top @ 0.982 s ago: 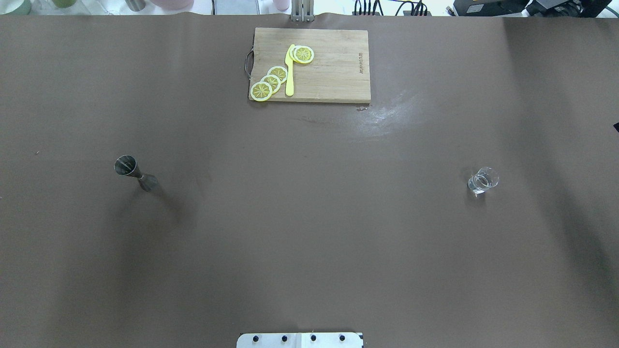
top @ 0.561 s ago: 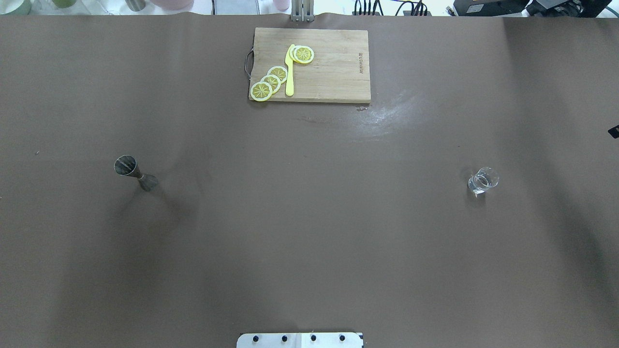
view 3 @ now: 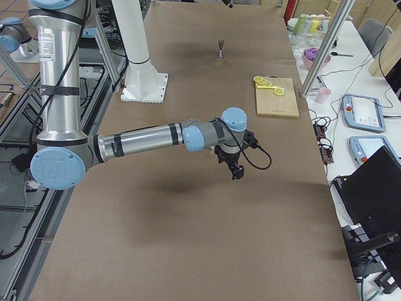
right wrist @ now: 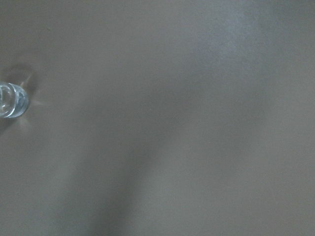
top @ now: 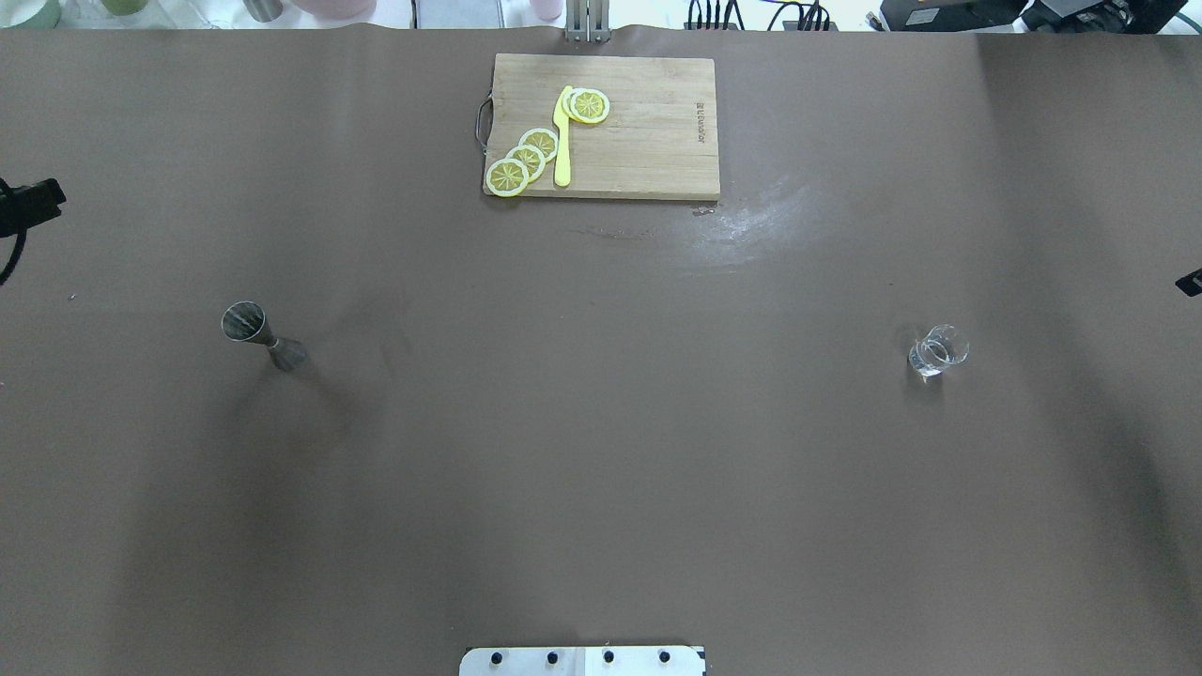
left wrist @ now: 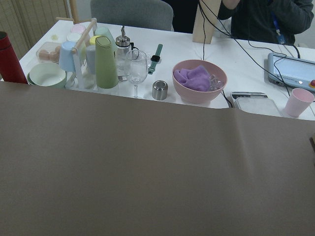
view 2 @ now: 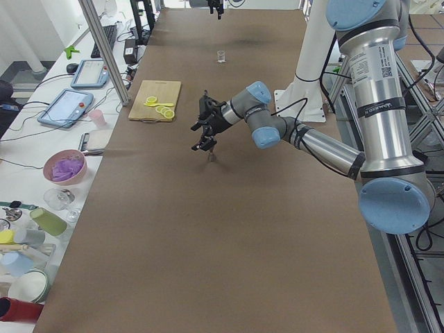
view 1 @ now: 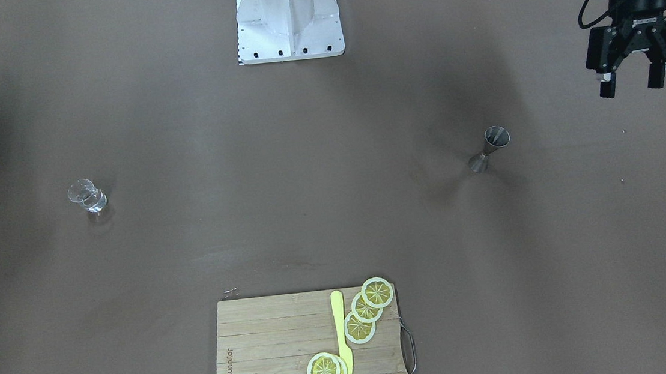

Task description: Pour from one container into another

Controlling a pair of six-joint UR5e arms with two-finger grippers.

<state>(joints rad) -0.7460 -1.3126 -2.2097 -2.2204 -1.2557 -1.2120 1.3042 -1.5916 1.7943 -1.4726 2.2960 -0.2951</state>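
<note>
the left end effector (view 1: pixel 631 82) is hovering above the brown surface (view 1: pixel 312 225) with its fingers (view 1: pixel 606 88) slanting down and forward and spread apart, holding nothing. nearest to it, the steel jigger (view 1: pixel 489 148) is standing upright on the surface, on the side of this end effector that faces the middle of the surface, lower than the fingers and not touching them. the right end effector (view 3: pixel 235 170) is hanging over the opposite end of the surface, pointing down, and it is not showing clearly enough to tell whether its fingers are spread or closed. the small clear glass (top: pixel 936 350) is standing upright near that end effector, on its inward side and apart from it, and is showing only at the left edge of the right wrist view. the jigger and the glass are sitting well apart, with bare surface between them. farthest from both end effectors, a wooden cutting board (top: pixel 648 150) is lying at the far middle edge of the surface, carrying several lemon slices (top: pixel 526 160) and a yellow knife (top: pixel 562 141) that is lying among them.
</note>
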